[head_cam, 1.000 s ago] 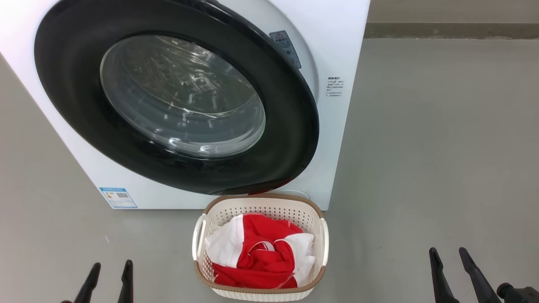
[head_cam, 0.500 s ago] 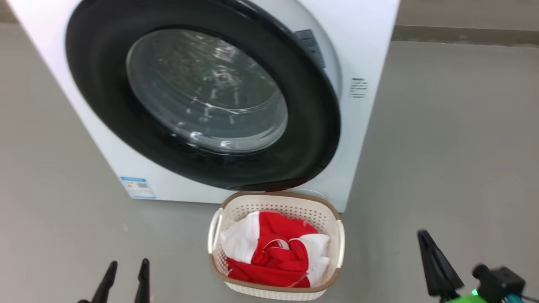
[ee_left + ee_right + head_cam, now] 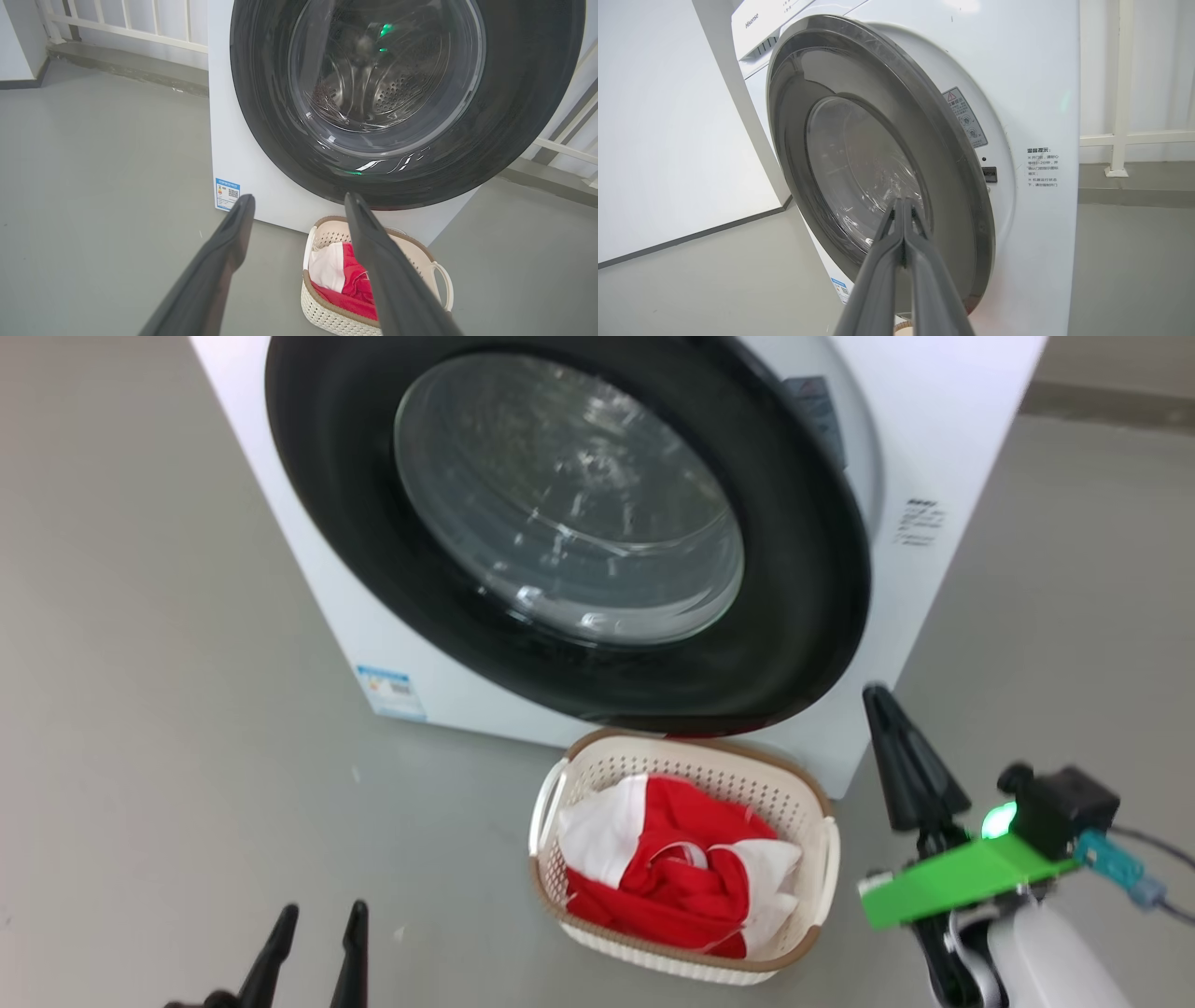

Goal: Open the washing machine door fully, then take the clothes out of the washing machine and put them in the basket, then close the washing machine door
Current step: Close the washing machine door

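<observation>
A: Where are the clothes lying?
B: In the basket, under the washing machine door, seemingly standing ajar.
A: Grippers?
B: The right gripper, spread a second ago, is pinching shut, empty, beside the basket; the left gripper is gaping, empty.

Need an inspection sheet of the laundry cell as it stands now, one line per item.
Surface: grey floor, a few pale specks.
Job's things: white washing machine; washing machine door slightly ajar on its latch side; red and white clothes lie in the basket, which sits on the floor below the door.
Clutter: nothing seen.
Pincers: left pincer open, empty, well above the floor; right pincer shut, empty, raised to the right of the basket, pointing at the door.
Cables: thin cable runs off the right wrist's camera mount.
Surroundings: white railing behind the machine.
</observation>
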